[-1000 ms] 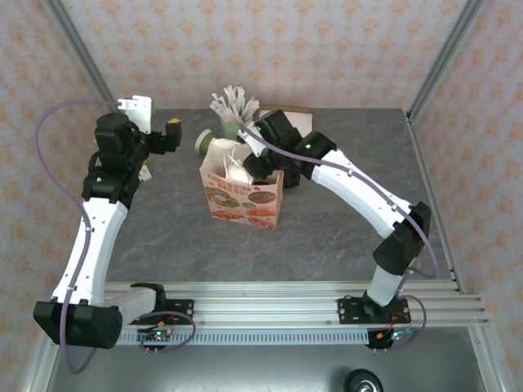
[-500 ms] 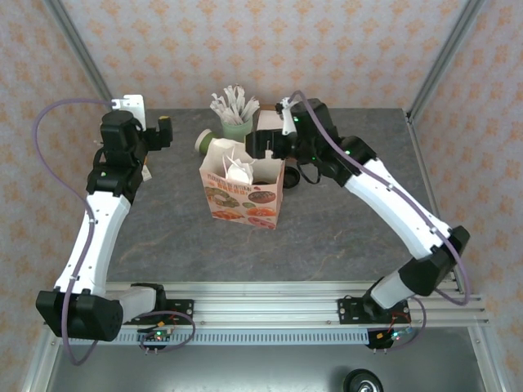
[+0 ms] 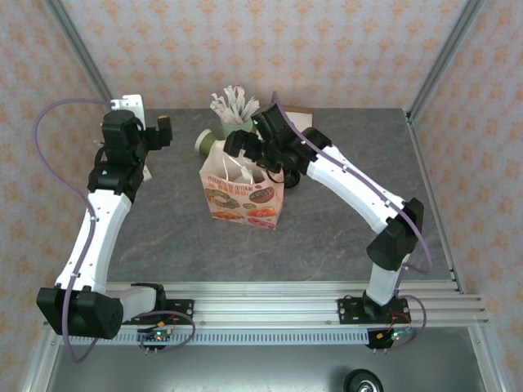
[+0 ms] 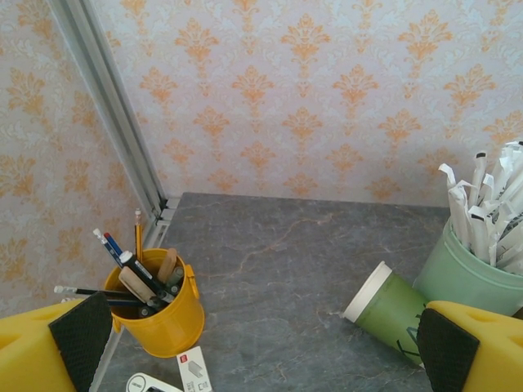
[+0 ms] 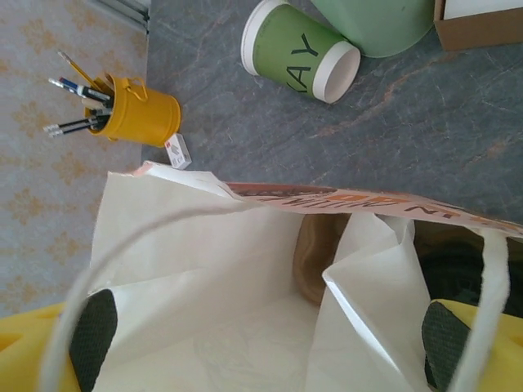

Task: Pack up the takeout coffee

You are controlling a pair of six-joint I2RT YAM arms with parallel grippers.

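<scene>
A printed paper bag (image 3: 243, 194) stands upright in the middle of the table, mouth open. My right gripper (image 3: 245, 147) hovers open just above its back rim (image 5: 368, 202), with nothing between the black pads (image 5: 91, 327). Inside the bag lie white paper, a tan item (image 5: 315, 253) and a dark shape (image 5: 458, 265) behind a paper fold. I cannot tell whether that shape is the takeout coffee. My left gripper (image 3: 163, 131) hangs open and empty at the back left, well away from the bag.
A lidless dark green cup (image 3: 204, 143) lies on its side behind the bag, next to a paler green cup of wrapped sticks (image 3: 235, 122). A yellow pencil pot (image 4: 159, 306) and small cards sit at the back left. A cardboard box (image 3: 298, 114) stands behind, and a dark object (image 3: 288, 175) lies right of the bag.
My right gripper was partly open at about the same height; it has opened wide and now hovers over the bag's back rim. The left arm has barely moved.
</scene>
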